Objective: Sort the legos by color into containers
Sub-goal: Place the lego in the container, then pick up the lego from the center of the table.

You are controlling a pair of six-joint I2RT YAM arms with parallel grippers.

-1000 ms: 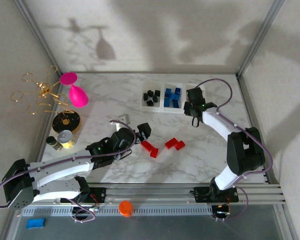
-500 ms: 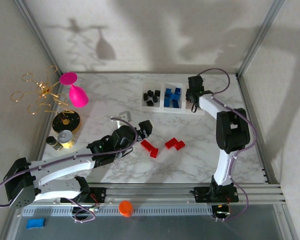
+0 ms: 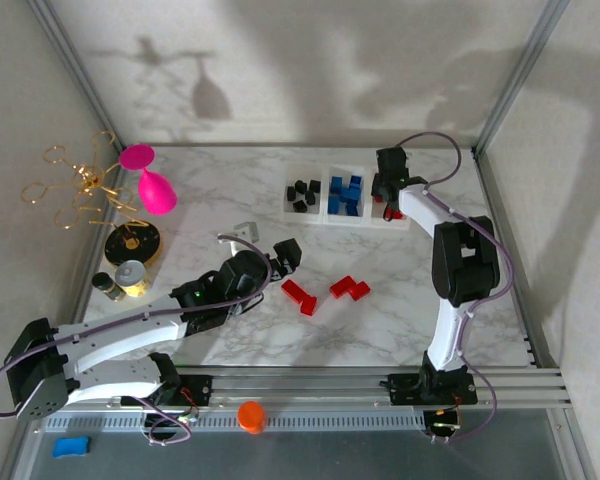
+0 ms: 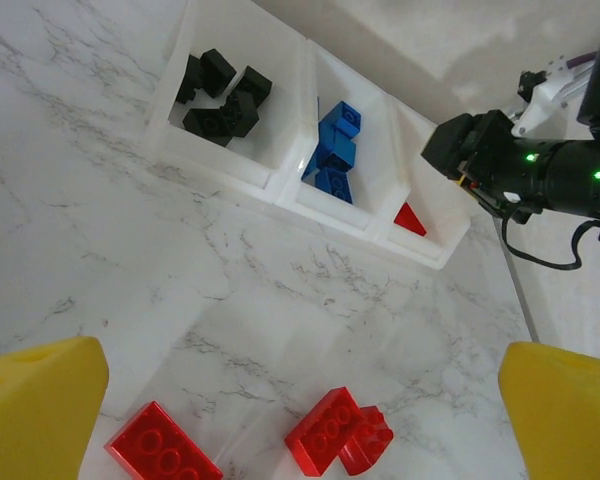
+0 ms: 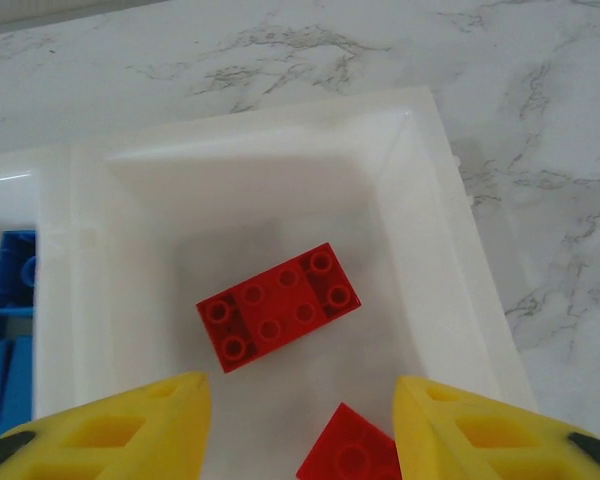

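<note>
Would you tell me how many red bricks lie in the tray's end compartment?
2: one oblong brick flat mid-compartment; another brick at the picture's lower edge, partly cut off. Others may be hidden.

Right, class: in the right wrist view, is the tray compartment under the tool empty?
No: one red lego and a second red lego are in that compartment.

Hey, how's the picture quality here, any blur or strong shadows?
Top external: sharp, pink goblet and gold stand cast soft shadows on the back wall. Left wrist: tray crisp, left fingertips blurred at the bottom corners. Right wrist: red brick sharp, right fingertips slightly soft.
</note>
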